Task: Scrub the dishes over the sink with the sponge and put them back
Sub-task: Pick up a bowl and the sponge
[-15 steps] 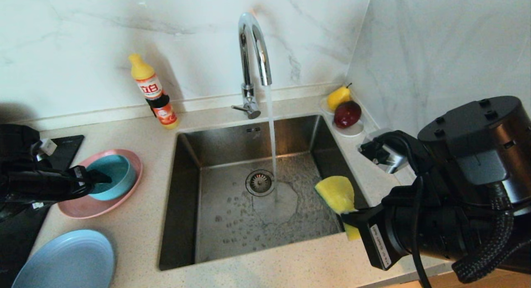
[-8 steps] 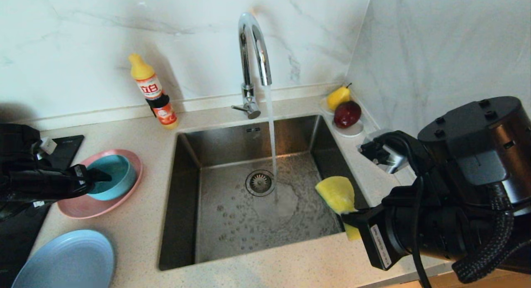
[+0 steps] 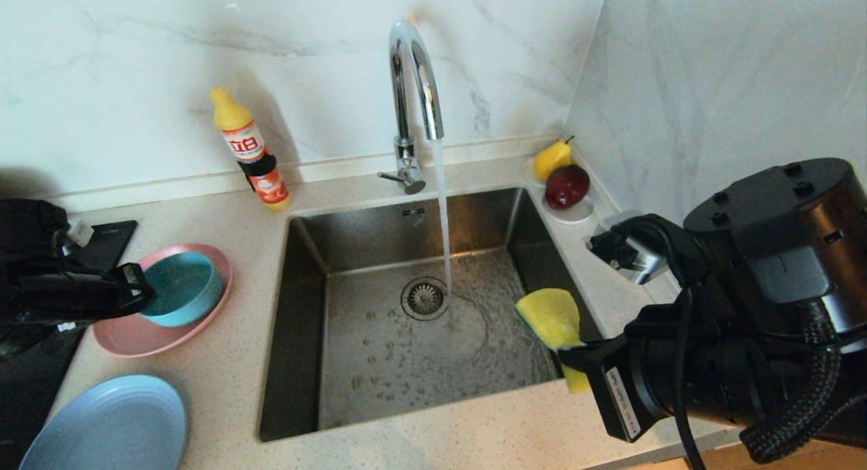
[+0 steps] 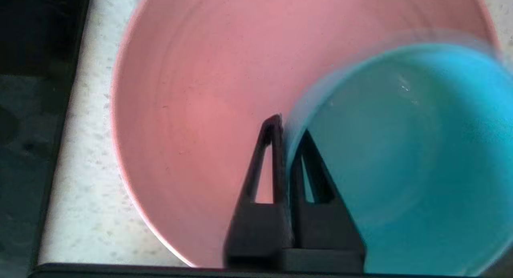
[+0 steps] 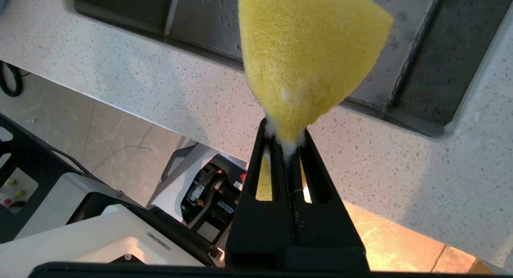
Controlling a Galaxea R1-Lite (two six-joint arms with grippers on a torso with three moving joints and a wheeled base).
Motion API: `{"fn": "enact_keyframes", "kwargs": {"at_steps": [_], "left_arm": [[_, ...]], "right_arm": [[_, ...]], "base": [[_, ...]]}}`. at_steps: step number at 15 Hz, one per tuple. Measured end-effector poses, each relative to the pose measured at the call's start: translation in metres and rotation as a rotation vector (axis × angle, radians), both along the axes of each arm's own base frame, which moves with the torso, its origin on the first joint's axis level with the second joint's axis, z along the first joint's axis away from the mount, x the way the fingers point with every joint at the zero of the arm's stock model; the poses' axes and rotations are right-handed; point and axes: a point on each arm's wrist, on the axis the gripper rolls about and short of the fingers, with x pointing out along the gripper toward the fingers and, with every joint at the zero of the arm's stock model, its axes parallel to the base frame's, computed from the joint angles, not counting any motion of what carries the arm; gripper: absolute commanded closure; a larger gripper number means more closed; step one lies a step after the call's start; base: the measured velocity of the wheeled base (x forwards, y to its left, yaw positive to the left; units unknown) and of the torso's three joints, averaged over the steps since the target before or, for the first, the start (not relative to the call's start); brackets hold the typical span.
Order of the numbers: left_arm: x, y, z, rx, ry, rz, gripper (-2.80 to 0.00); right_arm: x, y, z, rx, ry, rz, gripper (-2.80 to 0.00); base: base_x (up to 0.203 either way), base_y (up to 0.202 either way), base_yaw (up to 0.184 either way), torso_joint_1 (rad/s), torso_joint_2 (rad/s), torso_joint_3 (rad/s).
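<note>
At the head view's left, the left end effector (image 4: 288, 135) pinches the rim of the stiff, likely light teal bowl (image 3: 181, 287) on the pink plate (image 3: 159, 334), while the right end effector (image 5: 285, 135) squeezes the soft sponge (image 3: 552, 315) beside the sink (image 3: 308, 361).

bowl (image 3: 181, 287) teal | plates: pink (image 3: 203, 321), light-blue (image 3: 108, 426) | sponge (image 3: 550, 317) yellow | countertop (image 3: 223, 382) speckled beige
</note>
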Motion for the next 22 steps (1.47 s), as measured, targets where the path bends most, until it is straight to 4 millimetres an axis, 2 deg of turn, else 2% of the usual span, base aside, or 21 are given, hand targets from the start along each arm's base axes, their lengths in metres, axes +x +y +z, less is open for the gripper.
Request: {"fn": "enact_keyframes", "kwargs": {"at_steps": [6,15,22], "left_arm": [[0.003,0.002,-0.005,-0.004,0.011,0.001,0.00],[0.006,0.006,0.017,0.029,-0.045,0.010,0.00],[0.001,0.005,0.021,0.027,-0.037,0.010,0.00]], "right_arm": [[0.000,0.000,0.001,0.003,0.000,-0.001,0.00],[0.000,0.000,0.000,0.001,0.002,-0.001,0.00],[0.000,0.000,0.000,0.003,0.002,-0.002,0.00]], "base": [[0.000,0.000,0.000,0.000,0.00,0.000],[0.000,0.000,0.000,0.000,0.00,0.000],[0.000,0.000,0.000,0.000,0.00,0.000]]}}
